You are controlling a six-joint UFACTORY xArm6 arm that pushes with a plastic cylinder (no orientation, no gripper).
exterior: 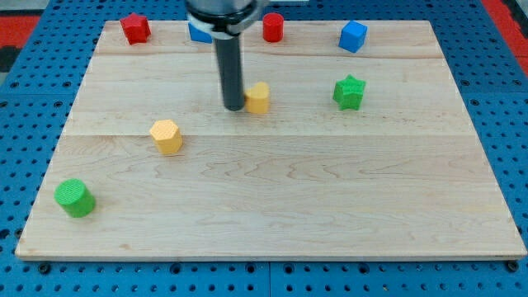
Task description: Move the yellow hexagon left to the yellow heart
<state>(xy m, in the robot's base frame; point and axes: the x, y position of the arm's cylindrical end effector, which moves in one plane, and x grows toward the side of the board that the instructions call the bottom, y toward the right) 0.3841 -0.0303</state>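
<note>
Rod-shaped and jawless, the end effector has nothing to open or clench; it grasps nothing, and my tip (234,108) rests on the worktop (272,198) touching, or all but touching, the left side of the yellow heart (259,97).

Well apart from it, to the left and nearer, sits the yellow hexagon (167,136), alone on bare wood. Judging by its look, it is a small, stiff, light block with a matt, slightly ribbed surface, so it should slide easily over the smooth pale planks and may spin if pushed off-centre. No hold is possible; I would press squarely on a flat side face, low down and through its middle.

Other pieces look the same moulded kind: a green cylinder (75,198) near the left corner, a green star (349,91) to the right, and along the far edge a red block (135,28), a blue block (198,33) partly hidden by the rod, a red cylinder (273,27) and a blue cube (353,36).
</note>
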